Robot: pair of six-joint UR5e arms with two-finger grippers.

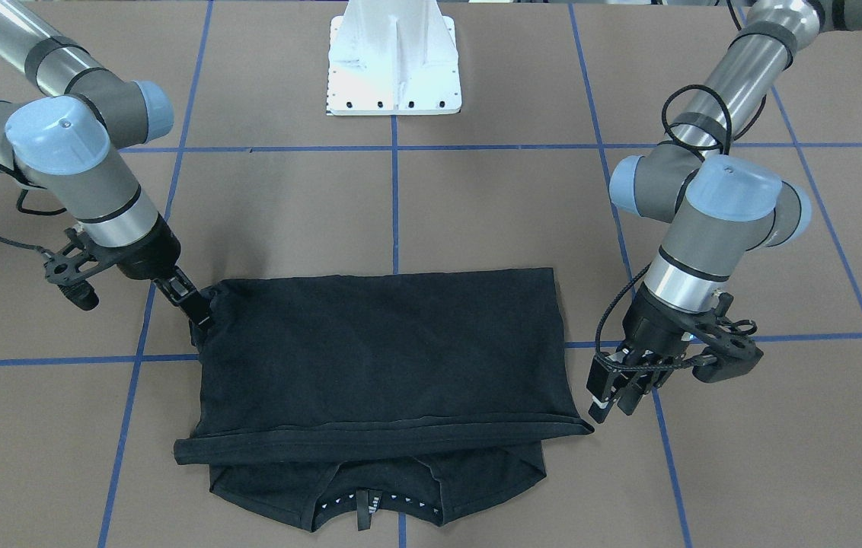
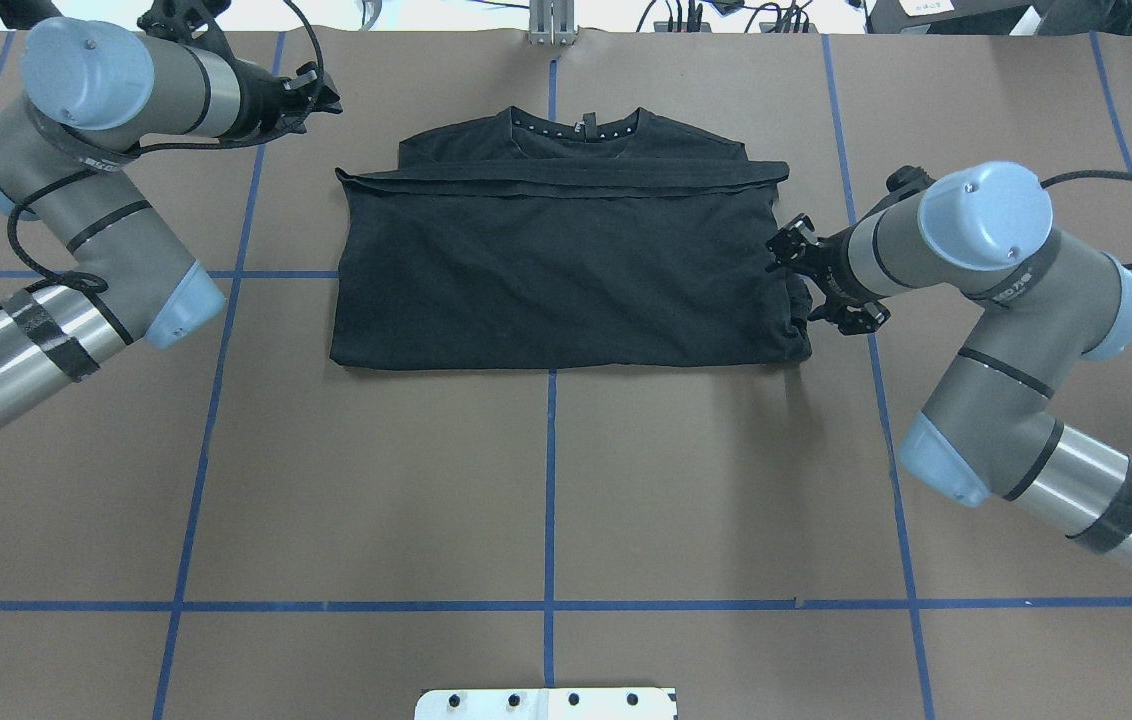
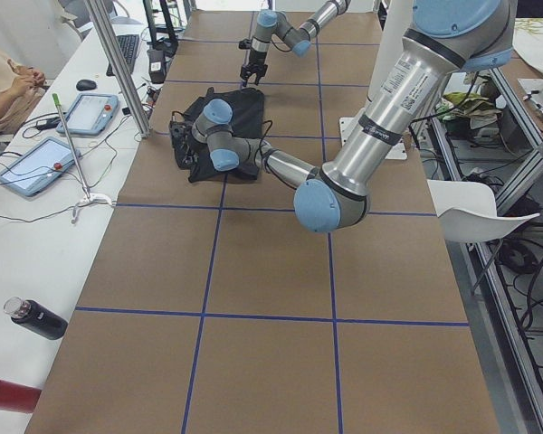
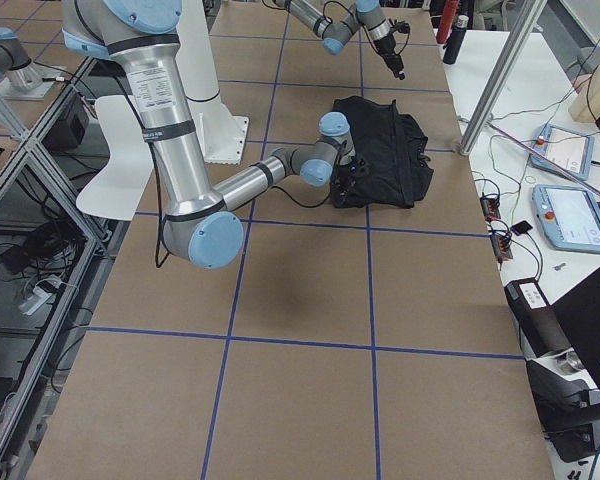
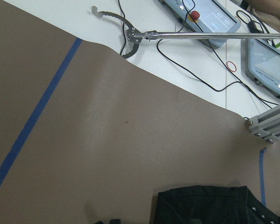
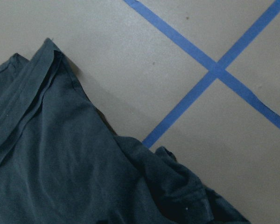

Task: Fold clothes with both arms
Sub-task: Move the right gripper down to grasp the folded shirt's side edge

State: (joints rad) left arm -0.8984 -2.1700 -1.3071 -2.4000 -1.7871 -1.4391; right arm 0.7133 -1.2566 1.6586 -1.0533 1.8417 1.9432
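The black T-shirt point(image 1: 385, 358) lies flat on the brown table, its lower half folded up over itself so the hem edge sits just short of the collar point(image 2: 576, 125). My right gripper point(image 1: 199, 320) is at the shirt's side edge, closing on a bunched bit of cloth point(image 2: 796, 325). The right wrist view shows that crumpled cloth point(image 6: 186, 200) running off the bottom of the frame, with no fingertips showing. My left gripper point(image 1: 612, 399) hangs open beside the folded hem's corner, a little off the shirt and holding nothing. In the overhead view the left gripper point(image 2: 319, 90) is off the shirt's far left corner.
The white bolted pedestal point(image 1: 393, 68) stands at the robot's side of the table. Blue tape lines point(image 2: 550, 480) grid the brown surface. Beyond the far edge is a white bench with touch panels point(image 5: 210, 18), cables and a metal reach tool point(image 5: 144, 33). A person's hands point(image 3: 23, 81) show there.
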